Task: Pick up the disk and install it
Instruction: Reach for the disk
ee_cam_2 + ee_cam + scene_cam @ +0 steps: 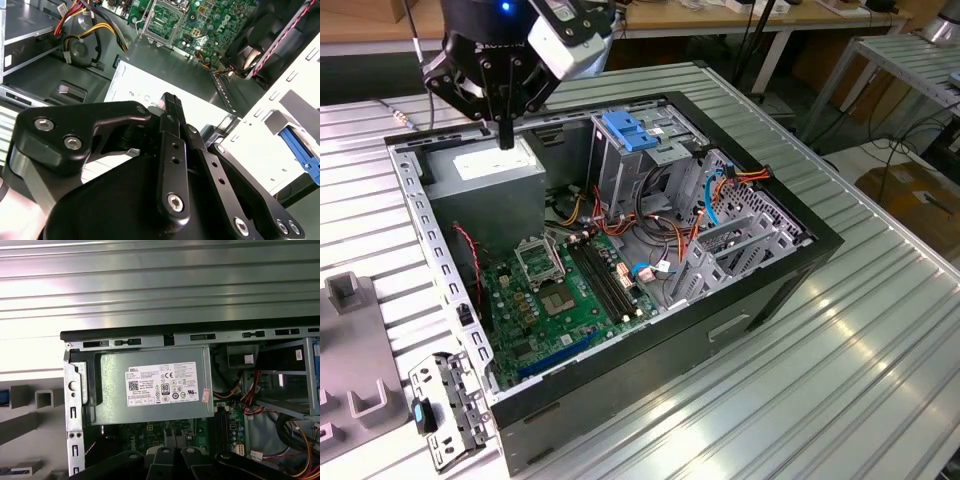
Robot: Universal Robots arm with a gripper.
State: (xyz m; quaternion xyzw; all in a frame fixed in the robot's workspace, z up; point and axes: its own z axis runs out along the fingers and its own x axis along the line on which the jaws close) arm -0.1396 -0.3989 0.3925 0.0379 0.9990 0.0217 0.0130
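My gripper [506, 138] hangs over the grey power supply [485, 172] at the rear corner of the open computer case [740, 300]. Its black fingers [172, 107] are pressed together with nothing between them. A bright blue rail with a dark body under it, which I take for the disk [300, 150], lies outside the case beyond its perforated rear wall [295, 75]. A blue sliver of the disk [2, 397] shows beside grey fixture blocks [45, 397]. The tall metal drive cage [620, 175] with its blue latch [625, 130] stands inside the case.
The green motherboard [570, 290] fills the case floor, with orange, red and blue cables [720, 190] around the cage. A perforated metal bracket [450, 410] lies by the case's near corner. Grey fixture blocks [350, 290] sit at the exterior view's left on the ribbed metal table [840, 350].
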